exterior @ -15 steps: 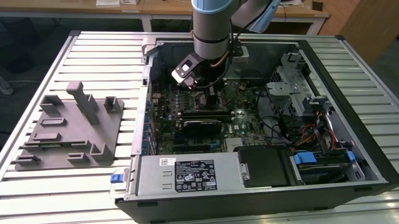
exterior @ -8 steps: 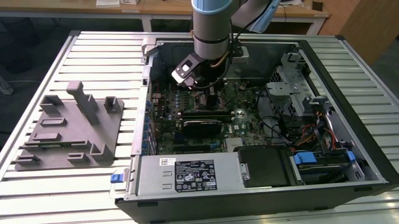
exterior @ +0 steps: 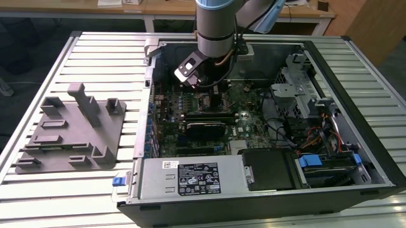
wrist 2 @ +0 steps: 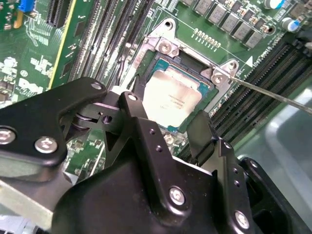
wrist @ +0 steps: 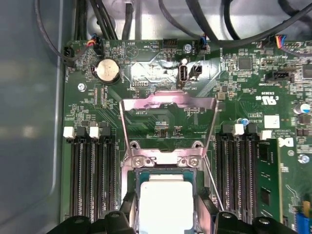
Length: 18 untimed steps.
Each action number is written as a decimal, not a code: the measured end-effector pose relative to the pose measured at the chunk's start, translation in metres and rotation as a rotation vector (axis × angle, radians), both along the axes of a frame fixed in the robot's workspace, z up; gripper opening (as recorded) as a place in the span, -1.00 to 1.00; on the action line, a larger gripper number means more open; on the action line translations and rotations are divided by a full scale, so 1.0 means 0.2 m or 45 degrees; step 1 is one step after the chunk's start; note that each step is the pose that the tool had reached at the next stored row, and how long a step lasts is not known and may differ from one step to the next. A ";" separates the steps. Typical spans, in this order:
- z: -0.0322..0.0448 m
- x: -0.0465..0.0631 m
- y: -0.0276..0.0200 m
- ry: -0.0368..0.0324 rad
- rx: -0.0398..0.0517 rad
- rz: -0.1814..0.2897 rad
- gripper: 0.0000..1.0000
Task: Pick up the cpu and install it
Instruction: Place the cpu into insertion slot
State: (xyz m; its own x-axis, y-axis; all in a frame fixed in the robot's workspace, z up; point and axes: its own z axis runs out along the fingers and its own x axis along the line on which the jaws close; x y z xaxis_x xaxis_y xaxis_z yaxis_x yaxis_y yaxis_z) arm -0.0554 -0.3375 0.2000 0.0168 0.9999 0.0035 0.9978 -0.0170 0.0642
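Note:
The cpu [wrist 2: 170, 95], a flat square chip with a silvery top and a thin green rim, lies level in the open socket [wrist 2: 163, 46] on the green motherboard. My gripper [wrist 2: 168, 109] reaches down over it, and its two black fingers [wrist 2: 138, 100] stand open on either side of the chip. In the first wrist view the cpu [wrist: 165, 200] sits between the fingers [wrist: 127, 212] of the gripper [wrist: 165, 214]. The socket's metal load plate [wrist: 168, 102] stands flipped open beyond the chip. In the exterior view the gripper [exterior: 206, 92] is low inside the case.
The open computer case [exterior: 355, 90] lies on a slatted table. Memory slots [wrist: 92, 180] flank the socket on both sides. A thin lever rod [wrist 2: 273, 95] sticks out beside the socket. The grey fixture tray [exterior: 70, 133] stands at the exterior view's left, and the power supply [exterior: 190, 178] lies near the front.

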 end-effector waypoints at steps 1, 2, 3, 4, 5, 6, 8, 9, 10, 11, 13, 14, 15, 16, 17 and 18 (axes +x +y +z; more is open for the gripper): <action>0.011 0.00 0.000 0.0000 0.000 0.000 0.23; 0.022 0.00 0.000 -0.0001 0.000 0.000 0.23; 0.034 0.00 0.000 0.0000 0.000 0.000 0.23; 0.046 0.00 0.000 0.0000 0.000 0.000 0.23; 0.058 0.00 0.000 -0.0001 0.000 0.000 0.23; 0.072 0.00 0.000 -0.0001 0.000 0.000 0.23; 0.097 0.00 0.000 0.0000 0.000 0.000 0.23; 0.107 0.00 0.000 0.0000 0.000 0.000 0.23; 0.114 0.00 0.000 0.0001 0.000 0.000 0.23; 0.115 0.00 0.000 -0.0001 0.000 0.000 0.23; 0.115 0.00 0.000 -0.0001 0.000 0.000 0.23; 0.115 0.00 0.000 0.0000 0.000 0.000 0.23; 0.115 0.00 0.000 -0.0001 0.000 0.000 0.23; 0.115 0.00 0.000 -0.0001 0.000 0.000 0.23; 0.115 0.00 0.000 -0.0001 0.000 0.000 0.23; 0.115 0.00 0.000 0.0000 0.000 0.000 0.23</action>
State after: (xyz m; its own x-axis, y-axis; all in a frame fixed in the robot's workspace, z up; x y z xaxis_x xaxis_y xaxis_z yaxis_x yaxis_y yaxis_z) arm -0.0554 -0.3375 0.2231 0.0170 0.9998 0.0036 0.9978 -0.0172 0.0642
